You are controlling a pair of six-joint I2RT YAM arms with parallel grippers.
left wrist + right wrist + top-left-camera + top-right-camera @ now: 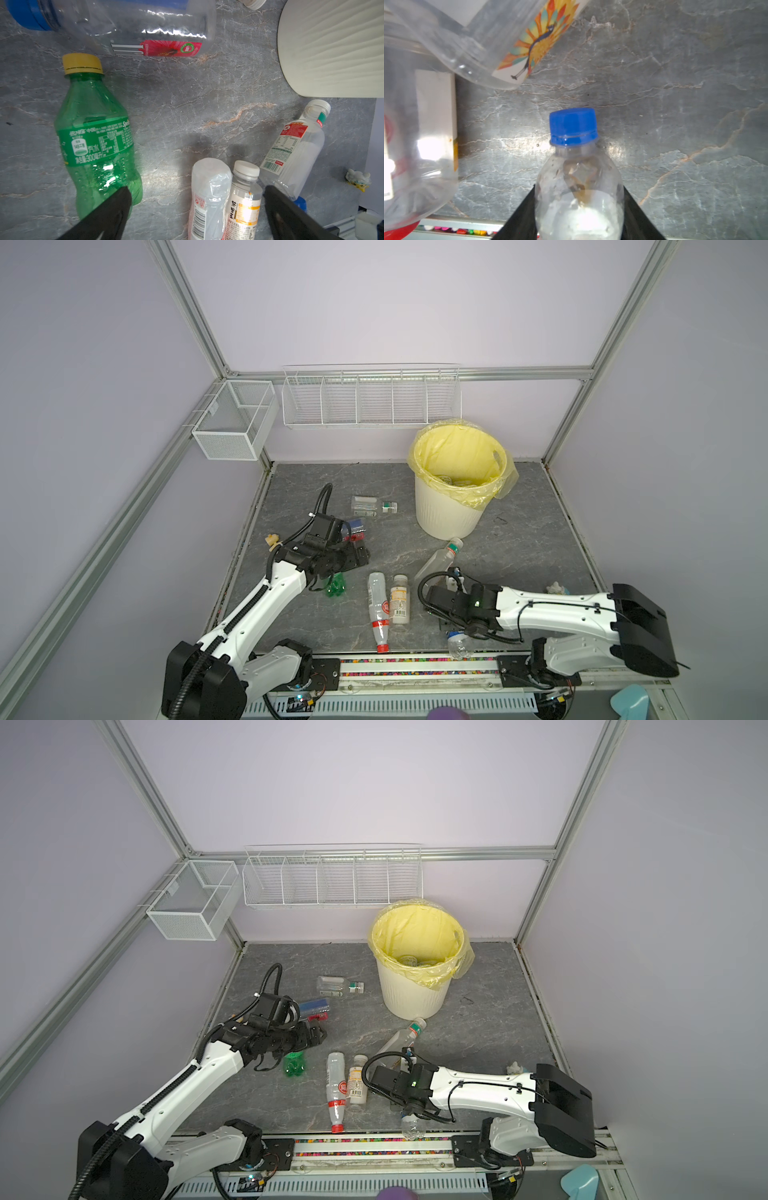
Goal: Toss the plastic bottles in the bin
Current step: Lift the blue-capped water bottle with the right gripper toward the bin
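My right gripper (579,187) is closing on a clear blue-capped bottle (578,166); both fingers are at its sides. In both top views this bottle (459,645) (412,1127) lies at the floor's front edge under the right wrist. My left gripper (197,188) (357,558) hangs open over the floor, holding nothing. Beside one finger lies a green bottle (93,135) (336,585). A red-capped bottle (378,610) and a white-capped one (400,599) lie side by side ahead of it. The bin (451,514) (415,994) stands at the back right, with bottles inside.
More bottles lie loose: a blue-capped one (353,529), a white-capped one (372,505), and another white-capped one (438,562) leaning toward the bin. Small toy figures sit at the left (272,540) and right (557,588). Wire baskets (370,400) hang on the back wall.
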